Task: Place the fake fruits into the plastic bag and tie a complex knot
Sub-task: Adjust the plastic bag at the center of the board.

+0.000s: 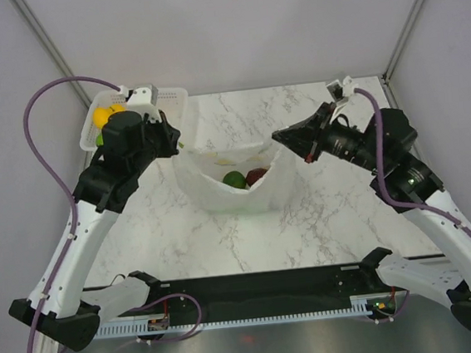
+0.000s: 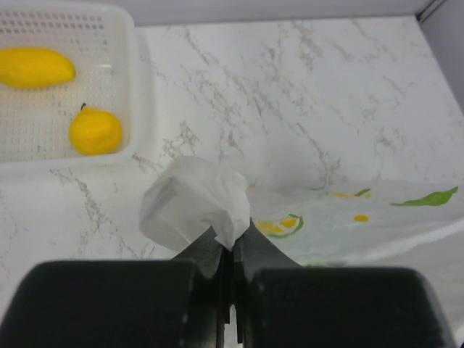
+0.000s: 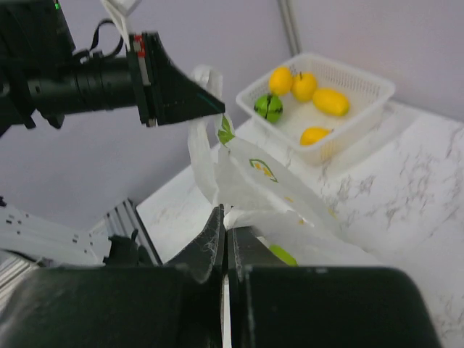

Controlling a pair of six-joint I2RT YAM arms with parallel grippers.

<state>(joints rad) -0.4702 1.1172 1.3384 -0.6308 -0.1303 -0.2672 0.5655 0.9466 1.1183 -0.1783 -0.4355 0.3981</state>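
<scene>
My left tool (image 2: 232, 246) is pinched tight on a bunched handle (image 2: 196, 203) of the plastic bag (image 1: 212, 194), and my right tool (image 3: 225, 230) on the opposite side. The bag hangs open at mid-bench, with a green fruit (image 1: 234, 179) and a dark red one (image 1: 257, 175) inside. I think the pull must be level and gentle, or the thin film slips out. The basket (image 1: 176, 93) stands just far-left of the bag; the near bench (image 1: 225, 240) gives more room.
</scene>
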